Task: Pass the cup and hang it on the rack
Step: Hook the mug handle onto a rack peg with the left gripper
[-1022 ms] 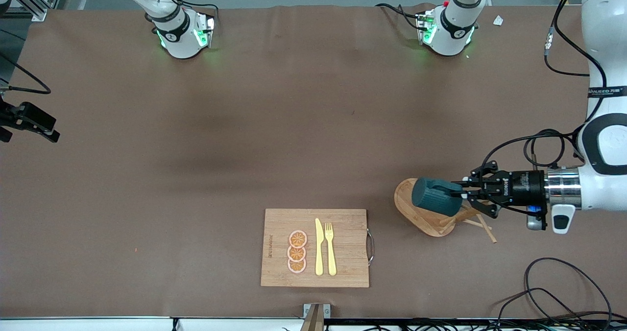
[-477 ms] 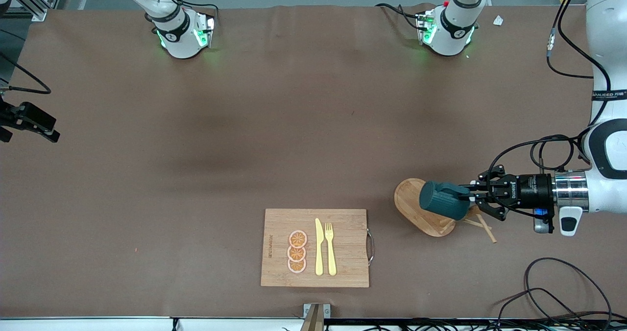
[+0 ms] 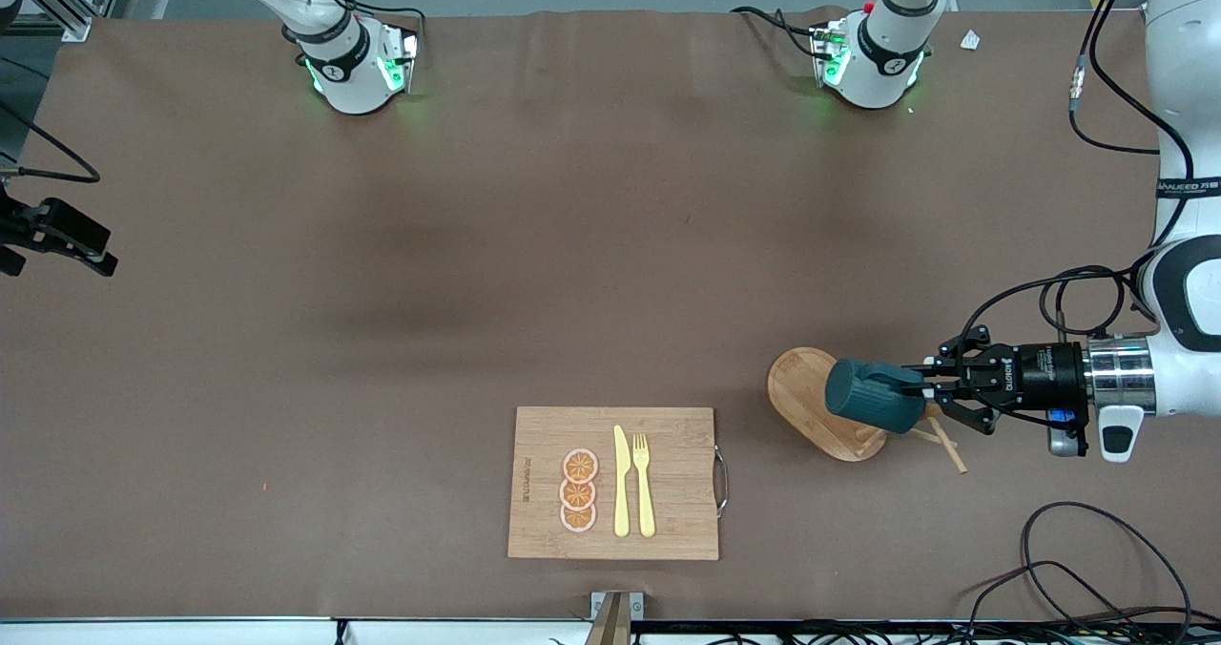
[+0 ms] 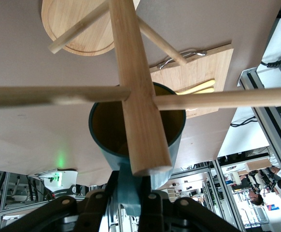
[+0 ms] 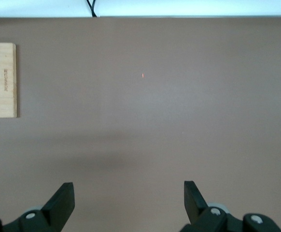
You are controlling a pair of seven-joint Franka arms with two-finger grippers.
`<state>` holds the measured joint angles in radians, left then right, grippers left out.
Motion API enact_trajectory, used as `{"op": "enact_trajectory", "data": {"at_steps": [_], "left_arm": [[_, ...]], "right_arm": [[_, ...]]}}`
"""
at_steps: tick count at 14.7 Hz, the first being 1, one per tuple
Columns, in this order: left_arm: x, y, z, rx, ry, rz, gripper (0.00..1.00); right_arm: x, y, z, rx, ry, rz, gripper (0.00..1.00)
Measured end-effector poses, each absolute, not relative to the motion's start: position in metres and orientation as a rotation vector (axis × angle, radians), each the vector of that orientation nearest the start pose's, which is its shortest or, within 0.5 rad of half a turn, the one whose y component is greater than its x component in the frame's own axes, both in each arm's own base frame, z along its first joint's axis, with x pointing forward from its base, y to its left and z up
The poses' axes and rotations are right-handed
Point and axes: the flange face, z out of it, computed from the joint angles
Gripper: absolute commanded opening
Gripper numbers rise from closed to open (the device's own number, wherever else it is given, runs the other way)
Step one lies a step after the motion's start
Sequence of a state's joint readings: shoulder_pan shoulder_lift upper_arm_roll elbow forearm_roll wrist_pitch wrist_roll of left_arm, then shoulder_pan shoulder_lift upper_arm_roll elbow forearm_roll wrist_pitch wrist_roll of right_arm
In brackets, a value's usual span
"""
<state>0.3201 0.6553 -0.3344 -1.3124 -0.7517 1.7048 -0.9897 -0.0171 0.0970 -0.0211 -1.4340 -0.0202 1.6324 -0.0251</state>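
Brown cloth over the tabletop (image 3: 572, 244), arm bases along one edge, cables trailing off the corner at the left arm's end.

Left pincer (image 3: 923, 392) is up in the air over the rack (image 3: 811, 406), clenched on the cup's handle. The cup (image 3: 873, 395) lies on its side in that grip, mouth turned back toward the pincer, so the opening and handle face the pegs. I judge that is deliberate: holding by the handle keeps the loop presented to a dowel. In the left wrist view the rack's central post (image 4: 135, 87) crosses straight in front of the cup's yellow mouth (image 4: 106, 130), with pegs running out to either side just ahead of the pincer. The cup looks very near the post, but I cannot tell whether the handle is over a peg yet.

Right pincer (image 5: 128, 200) hangs released over bare cloth, holding nothing; that arm waits. Only a dark part of it shows at the frame edge in the front view.

Well away from the left pincer, toward the table's middle, sits a cutting board (image 3: 668, 483) with a knife (image 3: 621, 483), a fork (image 3: 644, 483) and orange slices (image 3: 579, 490).

Hard to make out: the handle itself is mostly buried in the fingers, and the post hides much of the cup's inside.
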Motion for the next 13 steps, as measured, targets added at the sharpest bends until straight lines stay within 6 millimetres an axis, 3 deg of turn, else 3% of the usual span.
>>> {"op": "enact_trajectory", "data": {"at_steps": [3, 4, 5, 9, 13], "left_arm": [[0.713, -0.0165, 0.3858, 1.882, 1.328, -0.795, 0.05], [0.7131, -0.0164, 0.385, 1.881, 1.329, -0.796, 0.1], [0.7131, -0.0164, 0.3845, 1.881, 1.329, -0.796, 0.21], [0.7133, -0.0161, 0.384, 1.88, 1.331, -0.796, 1.0], [0.7143, -0.0151, 0.3867, 1.879, 1.331, -0.787, 1.0]], "right_arm": [[0.5874, -0.0234, 0.6365, -3.159, 0.077, -0.105, 1.0], [0.5871, -0.0234, 0.6362, -3.159, 0.082, -0.099, 1.0], [0.587, -0.0234, 0.6361, -3.159, 0.085, -0.098, 1.0], [0.587, -0.0234, 0.6361, -3.158, 0.091, -0.098, 1.0], [0.5871, -0.0234, 0.6362, -3.158, 0.093, -0.099, 1.0]]}}
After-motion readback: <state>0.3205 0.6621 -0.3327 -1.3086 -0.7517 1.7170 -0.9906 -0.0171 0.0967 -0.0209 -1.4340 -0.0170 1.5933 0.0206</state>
